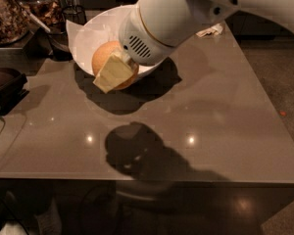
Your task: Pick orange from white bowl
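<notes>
The orange (104, 57) is held in my gripper (110, 68), which is shut on it. One pale finger (113, 74) lies across the fruit's front and the other is hidden behind it. The orange hangs over the front rim of the white bowl (88, 35), which is lined with crinkled white paper and stands at the back left of the grey table. My white arm comes in from the upper right and hides the bowl's right half.
Dark glass jars (7, 13) stand at the back left beside the bowl. A dark tray-like object (5, 84) lies at the table's left edge. A crumpled piece of paper (210, 31) lies at the back right. The floor (279, 82) shows to the right.
</notes>
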Controlling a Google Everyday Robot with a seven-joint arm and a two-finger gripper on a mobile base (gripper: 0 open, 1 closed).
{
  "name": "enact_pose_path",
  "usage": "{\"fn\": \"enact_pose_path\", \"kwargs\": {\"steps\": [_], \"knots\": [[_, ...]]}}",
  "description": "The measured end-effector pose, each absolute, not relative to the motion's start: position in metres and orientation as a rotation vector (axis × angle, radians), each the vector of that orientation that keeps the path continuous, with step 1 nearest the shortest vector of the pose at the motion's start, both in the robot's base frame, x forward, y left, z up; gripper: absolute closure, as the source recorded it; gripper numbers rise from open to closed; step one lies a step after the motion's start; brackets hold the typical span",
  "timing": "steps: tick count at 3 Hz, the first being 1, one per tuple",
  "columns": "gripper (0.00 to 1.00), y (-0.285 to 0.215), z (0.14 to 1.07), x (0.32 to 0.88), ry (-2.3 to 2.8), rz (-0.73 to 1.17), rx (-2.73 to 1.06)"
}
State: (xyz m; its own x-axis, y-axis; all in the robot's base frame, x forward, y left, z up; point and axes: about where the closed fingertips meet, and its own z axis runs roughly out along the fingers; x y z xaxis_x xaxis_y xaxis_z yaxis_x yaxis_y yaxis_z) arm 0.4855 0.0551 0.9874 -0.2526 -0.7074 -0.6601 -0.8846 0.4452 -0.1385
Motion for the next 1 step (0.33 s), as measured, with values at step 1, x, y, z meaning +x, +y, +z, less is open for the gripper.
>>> {"fn": "enact_pose_path", "kwargs": {"steps": [1], "knots": [[1.0, 0.0539, 0.9872, 0.4832, 2.035, 0.335, -1.33]]}}
